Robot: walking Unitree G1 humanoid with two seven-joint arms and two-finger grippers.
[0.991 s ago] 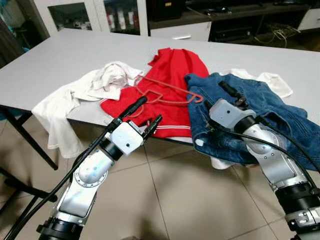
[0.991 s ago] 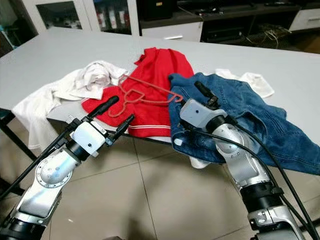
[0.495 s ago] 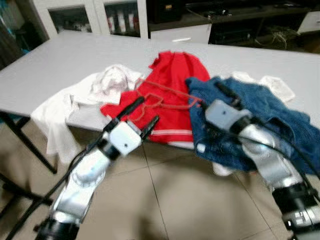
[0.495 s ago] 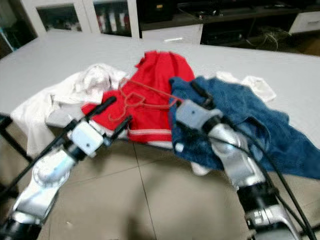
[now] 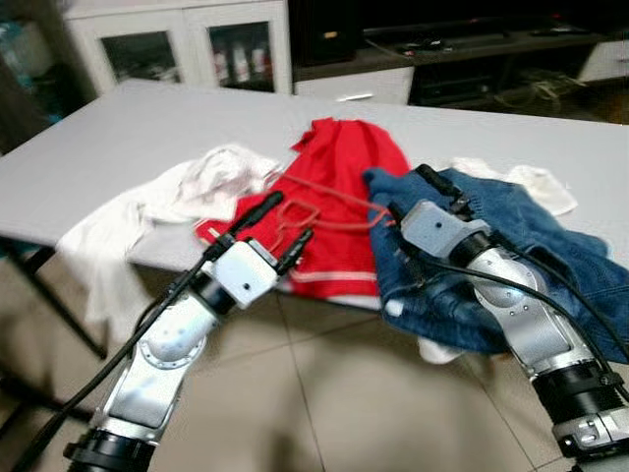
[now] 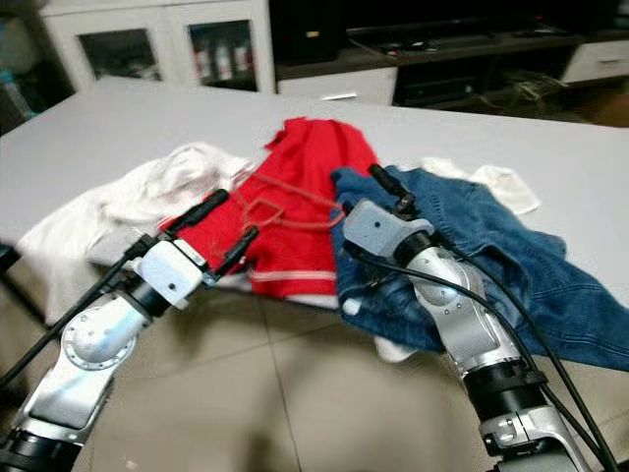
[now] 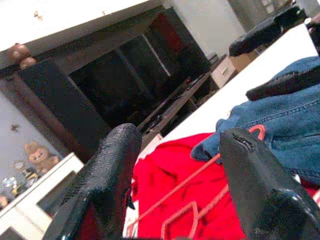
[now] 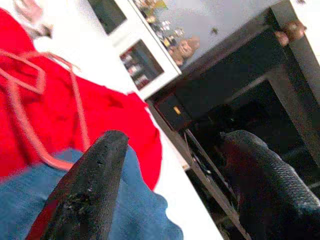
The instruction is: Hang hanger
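A thin red hanger (image 5: 329, 205) lies on a red garment (image 5: 349, 157) in the middle of the grey table (image 5: 128, 128). One shoulder end rests against the blue jeans (image 5: 521, 236). My left gripper (image 5: 287, 218) stands open at the table's front edge, just short of the hanger's near loops, with nothing between its fingers. My right gripper (image 5: 411, 195) is open over the jeans' left edge, beside the hanger's shoulder end. In the left wrist view the hanger (image 7: 197, 212) lies ahead between the fingers (image 7: 107, 175). The right wrist view has the hanger (image 8: 25, 112) off to one side.
A white garment (image 5: 177, 192) droops over the table's front-left edge. More white cloth (image 5: 536, 182) lies behind the jeans. Cabinets with glass doors (image 5: 236, 49) and dark shelving (image 5: 472, 59) stand beyond the table. Tiled floor (image 5: 334, 393) is under my arms.
The head view has shaken and shifted a little. Both grippers stay open in about the same places by the hanger. The clothes have not moved.
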